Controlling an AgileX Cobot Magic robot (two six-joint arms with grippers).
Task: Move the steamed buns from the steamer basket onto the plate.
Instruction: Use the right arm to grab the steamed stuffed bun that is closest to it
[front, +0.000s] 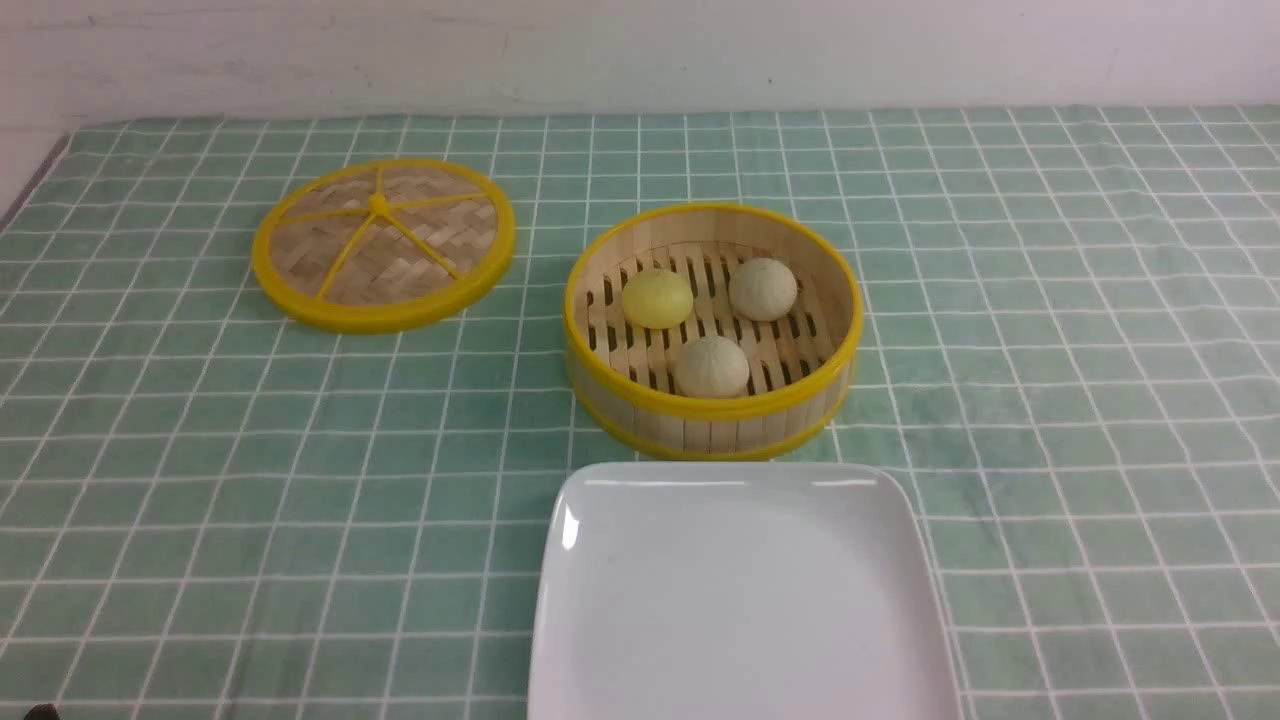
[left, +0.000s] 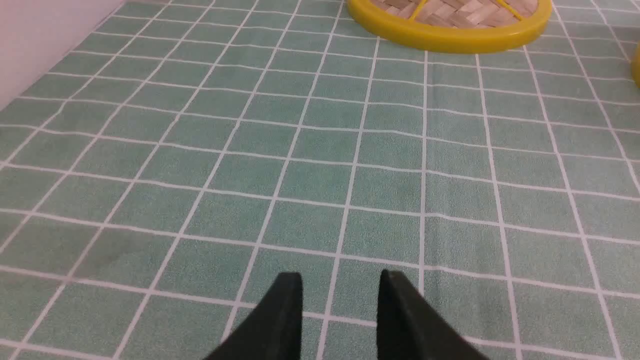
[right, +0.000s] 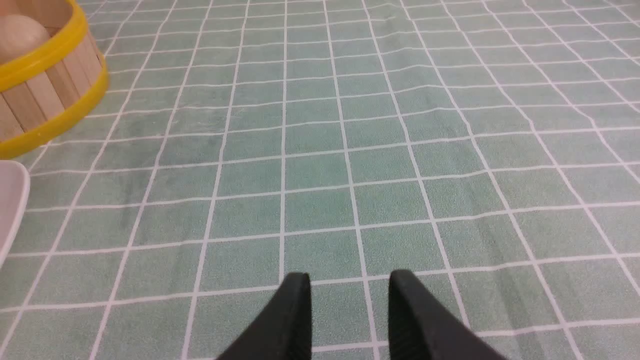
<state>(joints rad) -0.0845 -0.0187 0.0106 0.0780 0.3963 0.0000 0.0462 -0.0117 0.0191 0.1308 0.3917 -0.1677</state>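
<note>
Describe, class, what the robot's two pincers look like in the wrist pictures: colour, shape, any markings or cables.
The left pincer has two matte black fingers, broad at the base and tapering to blunt, rounded tips. The right pincer looks the same. No markings or cables show on either, and the arms themselves are out of view.

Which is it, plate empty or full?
Empty: the plate is bare; all three buns sit in the basket.

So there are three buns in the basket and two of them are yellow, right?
Not quite. The basket holds three, but only one bun is yellow; the other two buns are beige-white. The front view shows it.
</note>
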